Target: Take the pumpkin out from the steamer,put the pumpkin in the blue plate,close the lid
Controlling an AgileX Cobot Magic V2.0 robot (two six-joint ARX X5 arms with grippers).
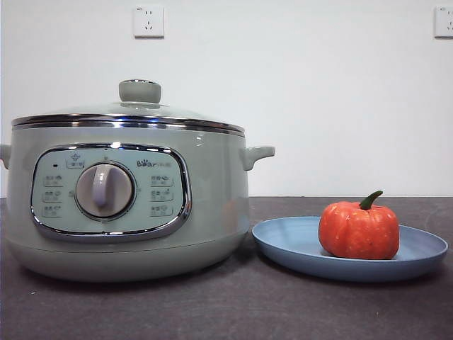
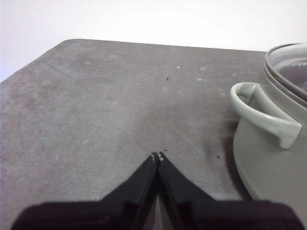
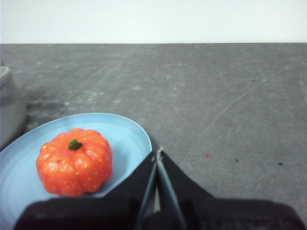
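Observation:
The orange pumpkin (image 1: 359, 230) with its green stem sits upright in the blue plate (image 1: 290, 241), to the right of the sage-green steamer (image 1: 212, 205). The glass lid (image 1: 139, 106) with its green knob rests on the steamer, covering it. In the right wrist view the pumpkin (image 3: 74, 161) lies on the blue plate (image 3: 122, 132), and my right gripper (image 3: 158, 154) is shut and empty above the plate's edge, apart from the pumpkin. My left gripper (image 2: 158, 156) is shut and empty over bare table beside the steamer (image 2: 268, 163), near its side handle (image 2: 261, 112).
Dark grey tabletop (image 1: 226, 312) runs in front of the steamer and plate. A white wall with two sockets (image 1: 148, 21) stands behind. Neither arm shows in the front view. The table's far corner (image 2: 72, 43) shows in the left wrist view.

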